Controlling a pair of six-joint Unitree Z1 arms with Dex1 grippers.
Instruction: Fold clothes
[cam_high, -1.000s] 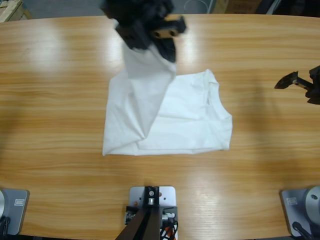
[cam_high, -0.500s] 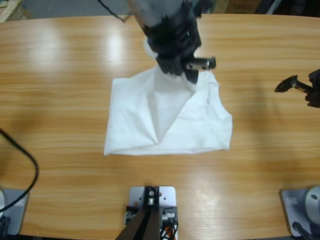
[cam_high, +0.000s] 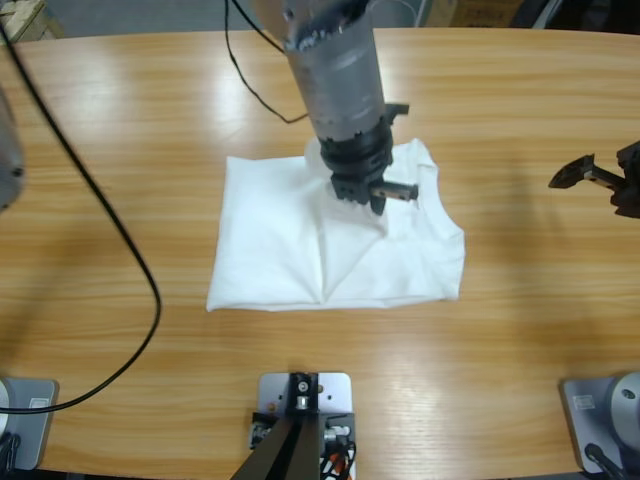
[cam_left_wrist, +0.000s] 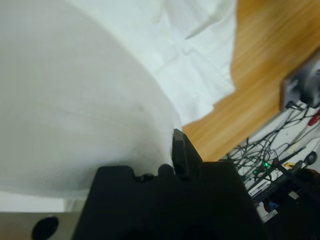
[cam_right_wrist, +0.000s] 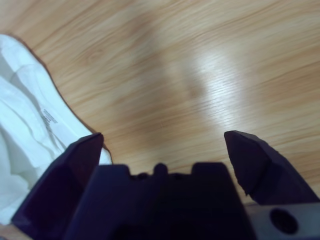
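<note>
The left gripper (cam_high: 383, 192) hung over the T-shirt (cam_high: 290, 250), fingers apparently pinching a fold carried toward the collar side; the right gripper (cam_high: 580, 172), spread, waited well apart over the bench (cam_high: 100, 150).

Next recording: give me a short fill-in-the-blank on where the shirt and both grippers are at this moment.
1. The left gripper is over the white T-shirt, its jaws shut on ____.
2. The right gripper hangs beside the shirt with its jaws ____.
3. The shirt lies on a ____ table.
4. A black ____ curves across the table beside the shirt.

Missing words: fabric; open; wooden; cable
</note>
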